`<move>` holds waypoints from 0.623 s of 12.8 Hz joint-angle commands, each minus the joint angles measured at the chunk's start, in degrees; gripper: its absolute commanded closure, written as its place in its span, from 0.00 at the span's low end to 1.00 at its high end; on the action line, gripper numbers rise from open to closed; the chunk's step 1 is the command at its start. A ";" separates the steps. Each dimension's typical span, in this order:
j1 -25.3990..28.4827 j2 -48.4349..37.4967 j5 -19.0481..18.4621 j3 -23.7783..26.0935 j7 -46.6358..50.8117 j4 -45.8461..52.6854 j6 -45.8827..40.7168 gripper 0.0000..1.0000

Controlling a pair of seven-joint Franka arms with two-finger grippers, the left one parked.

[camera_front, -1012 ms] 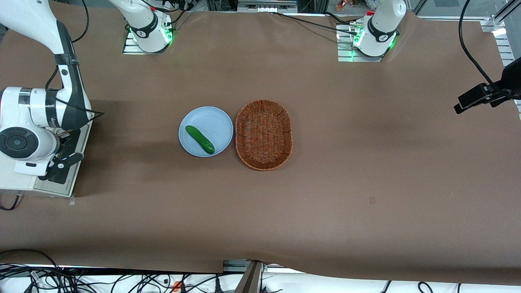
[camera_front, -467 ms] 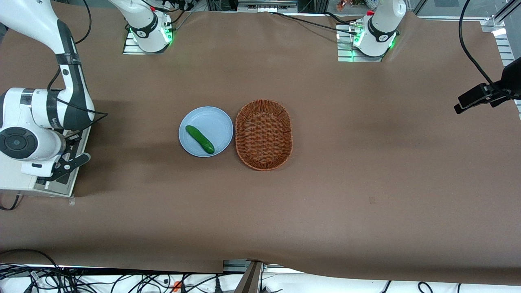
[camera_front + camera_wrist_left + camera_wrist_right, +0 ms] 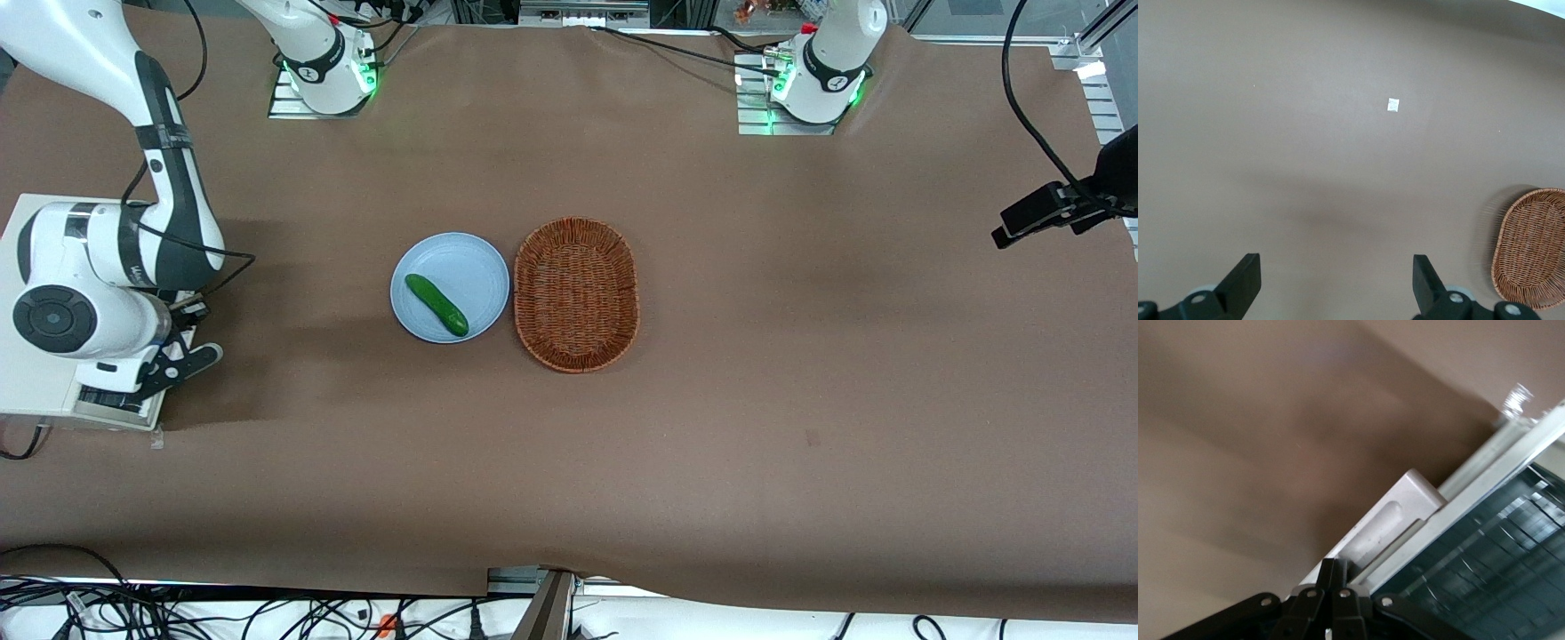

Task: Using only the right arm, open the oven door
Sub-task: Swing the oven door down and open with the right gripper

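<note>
**A:** What takes up the most room?

**B:** The brown counter (image 3: 800, 356). After it comes the right arm (image 3: 169, 204), white with black elbow sections, bent down over the working arm's end of the counter.

**A:** And the oven?

**B:** The white oven (image 3: 27, 382) sits at that same end, mostly hidden under the arm. The oven door (image 3: 1498, 547) shows best from the right wrist: dark glass in a shiny metal frame, tilted across the view. How far it is open, I cannot tell.

**A:** Anything mid-counter?

**B:** A woven basket (image 3: 576, 293), oval and brown. Just beside it, toward the working arm's end, is a pale blue plate (image 3: 462, 267), with a green cucumber (image 3: 436, 304) lying on it at a slant. Both are well apart from the oven.

**A:** The small parts, then?

**B:** The silver bar handle (image 3: 1395, 520) runs along the door's edge. The end effector (image 3: 1333, 570) is right at it, with its black fingers drawn close together but not pinching the handle.
</note>
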 commanded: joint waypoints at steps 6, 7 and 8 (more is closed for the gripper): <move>-1.28 9.26 3.33 -1.18 1.04 0.10 10.74 1.00; -1.28 9.87 4.55 -1.18 1.04 0.10 10.74 1.00; -1.28 10.14 6.31 -1.18 1.04 0.10 10.83 1.00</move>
